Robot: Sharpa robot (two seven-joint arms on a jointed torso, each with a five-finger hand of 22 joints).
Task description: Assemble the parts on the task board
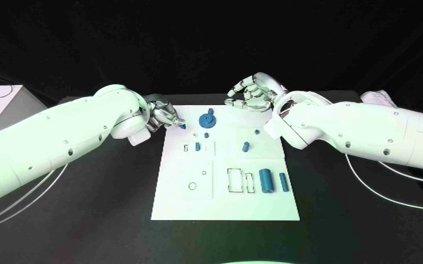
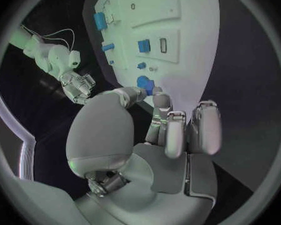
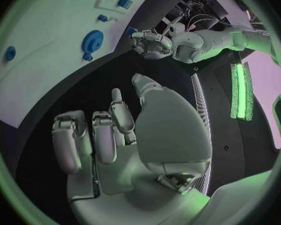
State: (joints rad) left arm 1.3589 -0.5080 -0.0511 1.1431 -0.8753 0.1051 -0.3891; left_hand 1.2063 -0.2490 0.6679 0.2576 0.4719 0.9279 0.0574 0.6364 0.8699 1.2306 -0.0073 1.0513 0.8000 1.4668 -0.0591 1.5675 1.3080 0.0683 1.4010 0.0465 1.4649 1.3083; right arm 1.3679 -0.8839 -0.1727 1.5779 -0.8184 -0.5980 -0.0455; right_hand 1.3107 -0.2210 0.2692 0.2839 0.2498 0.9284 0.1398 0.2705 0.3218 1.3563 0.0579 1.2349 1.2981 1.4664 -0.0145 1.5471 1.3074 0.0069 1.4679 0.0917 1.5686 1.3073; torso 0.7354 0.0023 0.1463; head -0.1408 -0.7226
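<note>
On the black table (image 1: 88, 215) the white task board (image 1: 225, 206) is laid lengthwise, away from the robot. A blue gear-like disc (image 1: 207, 121) is seen near its far edge, with small blue pieces below it: one at the middle (image 1: 205, 134), one by a slot (image 1: 197, 146), one further right (image 1: 246, 147) and a tiny one (image 1: 257, 132). Two blue cylinders (image 1: 265, 180) are laid beside outlined rectangular recesses near the board's right edge.

The left hand (image 1: 164, 116) is held at the board's far left corner; a small blue part (image 1: 183, 127) is seen at its fingertips, though whether it is pinched or merely behind them cannot be told. The right hand (image 1: 249, 95) is raised beyond the board's far edge with fingers curled inward and nothing visible in them.

Parts of the board's far corners are hidden by the two hands. No writing or label can be read anywhere.
</note>
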